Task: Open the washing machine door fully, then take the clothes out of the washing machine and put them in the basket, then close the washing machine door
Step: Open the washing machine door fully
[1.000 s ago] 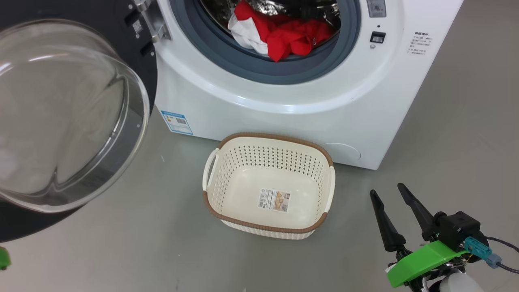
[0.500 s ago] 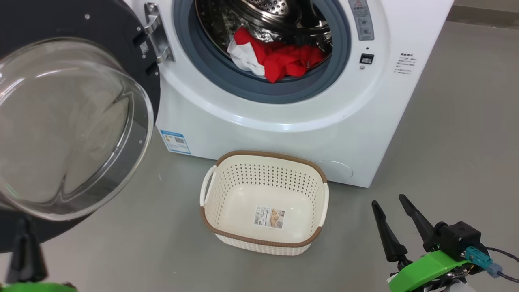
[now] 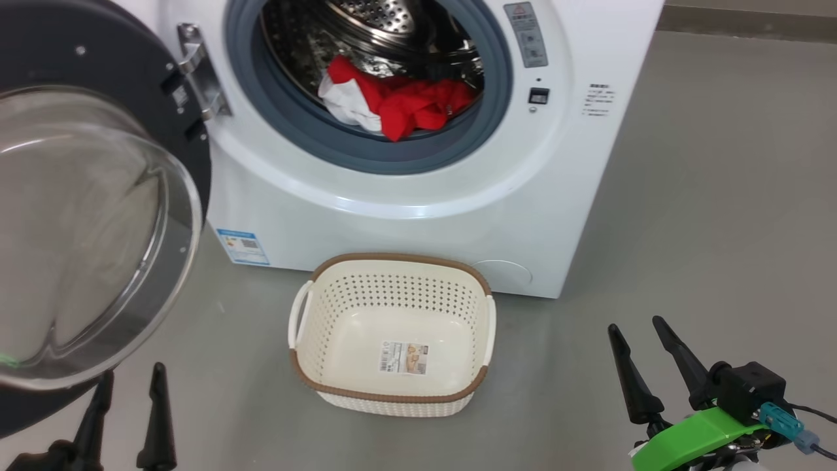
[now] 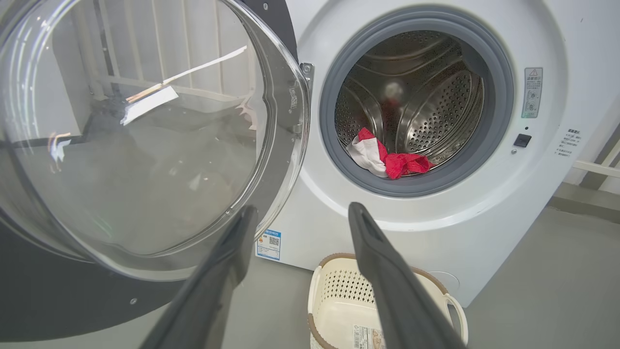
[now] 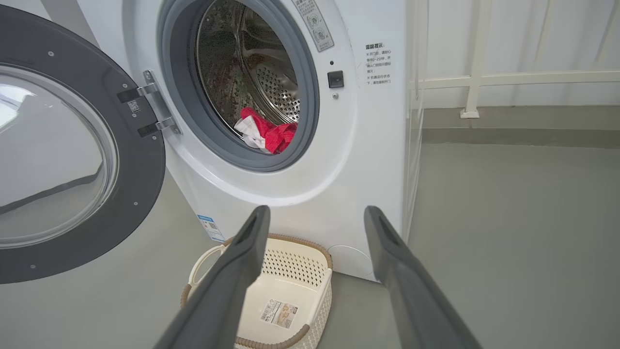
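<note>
- Grey floor [image 3: 719, 229]; white washing machine [image 3: 405, 222], washing machine door [image 3: 98, 65] swung open at left.
- Red-and-white clothes [image 3: 399, 104] lie in the drum [image 3: 366, 26].
- Print on blue sticker [image 3: 242, 246] and warning label [image 3: 525, 34] unreadable.
- Cream basket [image 3: 392, 258], barcode label [image 3: 405, 358] inside, stands before the machine.
- left gripper [image 3: 132, 373], right gripper [image 3: 634, 325]: fingers spread, holding nothing.

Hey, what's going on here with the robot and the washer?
A two-armed robot is unloading a washing machine. The washing machine door is swung open to its left, and the red and white clothes lie in the drum, not yet taken out. The basket stands empty on the floor in front. The left hand and right hand are both open and hold nothing.
</note>
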Tool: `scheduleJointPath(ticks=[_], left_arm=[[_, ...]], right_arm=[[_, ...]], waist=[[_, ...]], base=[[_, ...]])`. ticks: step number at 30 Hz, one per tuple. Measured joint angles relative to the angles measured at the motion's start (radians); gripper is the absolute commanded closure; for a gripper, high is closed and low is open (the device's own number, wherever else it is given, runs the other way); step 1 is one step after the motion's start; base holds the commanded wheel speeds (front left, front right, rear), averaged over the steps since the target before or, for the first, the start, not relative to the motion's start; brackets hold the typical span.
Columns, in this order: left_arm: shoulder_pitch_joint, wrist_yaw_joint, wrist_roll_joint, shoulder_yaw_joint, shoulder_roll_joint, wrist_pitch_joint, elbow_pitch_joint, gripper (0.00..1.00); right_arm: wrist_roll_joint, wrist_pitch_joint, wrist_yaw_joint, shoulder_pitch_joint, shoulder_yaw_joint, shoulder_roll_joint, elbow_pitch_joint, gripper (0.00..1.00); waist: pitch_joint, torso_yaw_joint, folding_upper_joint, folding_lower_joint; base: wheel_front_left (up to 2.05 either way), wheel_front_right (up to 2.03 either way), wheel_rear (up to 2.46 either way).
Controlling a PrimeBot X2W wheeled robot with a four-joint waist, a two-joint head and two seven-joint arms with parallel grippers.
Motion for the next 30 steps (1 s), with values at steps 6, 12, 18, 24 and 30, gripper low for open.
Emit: scheduleJointPath(ticks=[6, 12, 18, 24, 30], left_arm=[[0.004, 0.000, 0.000, -0.041, 0.002, 0.000, -0.021, 0.00], [0.013, 0.000, -0.003, -0.077, 0.003, 0.000, -0.038, 0.00], [0.020, 0.000, -0.012, -0.104, 0.006, 0.000, -0.049, 0.00], [0.031, 0.000, -0.019, -0.114, 0.009, 0.000, -0.060, 0.00], [0.038, 0.000, -0.021, -0.140, 0.009, 0.000, -0.062, 0.00]], right_arm=[[0.000, 0.000, 0.000, 0.000, -0.020, 0.004, -0.009, 0.00], [0.000, 0.000, 0.000, 0.000, -0.029, 0.010, -0.016, 0.00], [0.000, 0.000, 0.000, 0.000, -0.037, 0.014, -0.021, 0.00], [0.000, 0.000, 0.000, 0.000, -0.042, 0.015, -0.025, 0.00], [0.000, 0.000, 0.000, 0.003, -0.052, 0.015, -0.030, 0.00]], waist=[[0.003, -0.049, 0.0000, 0.0000], [0.009, -0.098, 0.0000, -0.0001], [0.012, -0.136, 0.0000, -0.0001], [0.013, -0.178, 0.0000, 0.0000], [0.010, -0.208, 0.0000, -0.0001]], base=[[0.00, 0.00, 0.00], [0.00, 0.00, 0.00], [0.00, 0.00, 0.00], [0.00, 0.00, 0.00], [0.00, 0.00, 0.00]])
